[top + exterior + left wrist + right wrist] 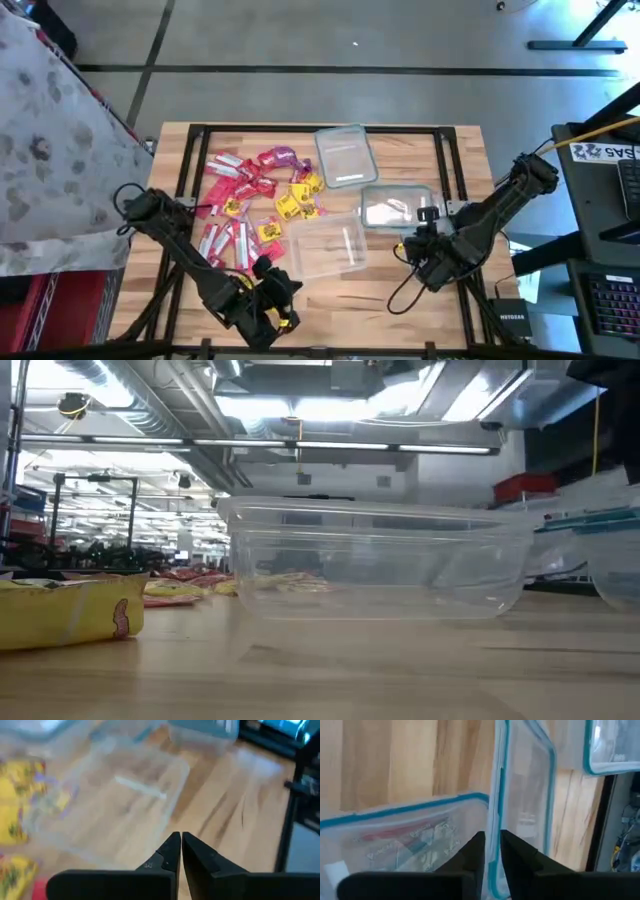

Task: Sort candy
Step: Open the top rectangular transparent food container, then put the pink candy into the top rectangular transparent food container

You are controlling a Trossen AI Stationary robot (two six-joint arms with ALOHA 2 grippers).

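The candy (255, 195), red, yellow and a few purple packets, lies in a pile on the table's left half; some yellow packets (20, 805) show in the left wrist view. A clear open tub (325, 245) stands on the table beside the pile. My left gripper (283, 283) is shut and empty (180, 845), just on the near side of that tub. My right gripper (427, 222) is at the blue-rimmed tub (395, 207) on the right, shut on a clear lid's edge (492, 847). My right gripper pinches the blue-rimmed edge of a clear lid (494, 815) between its two fingers. The edge runs along the fingers, and the lid shows nearly edge-on. Another blue-rimmed clear piece (405, 832) lies just beside the fingers; whether they touch it, I cannot tell.
A third clear tub (345, 155) stands at the table's far middle. Bare wood (350, 300) lies near the front edge between the arms. The low view shows the open tub (375, 560) and a yellow packet (70, 610) close to the camera.
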